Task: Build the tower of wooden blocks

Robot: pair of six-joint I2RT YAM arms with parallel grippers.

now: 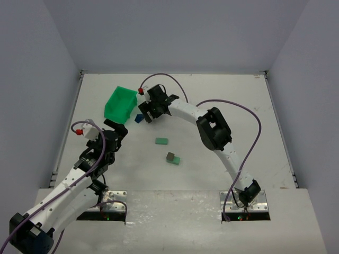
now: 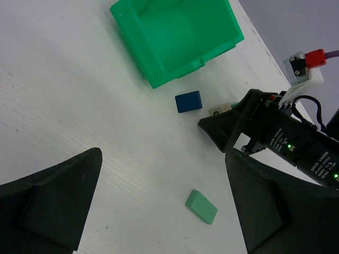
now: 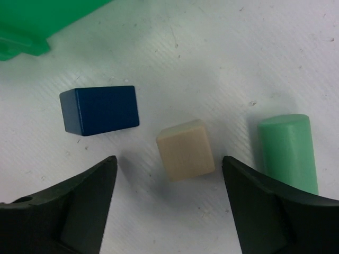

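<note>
The wood block tower (image 1: 172, 158) is a low stack at mid-table: a pale green block with a small dark block on top. A flat pale green block (image 1: 161, 141) (image 2: 201, 206) lies loose beside it. My right gripper (image 1: 146, 116) (image 3: 169, 180) is open, low over the table, its fingers either side of a beige cube (image 3: 186, 150) (image 2: 219, 110) with a gap on both sides. A dark blue block (image 3: 100, 110) (image 2: 188, 101) (image 1: 139, 118) lies to the cube's left, and a green cylinder (image 3: 288, 151) lies to its right. My left gripper (image 1: 115, 126) (image 2: 164, 174) hangs open and holds nothing.
A bright green plastic bin (image 1: 121, 103) (image 2: 177, 37) (image 3: 32, 21) stands at the back left, close to the blue block and the right gripper. The right arm (image 1: 214, 129) arches across the middle of the white table (image 1: 238, 95).
</note>
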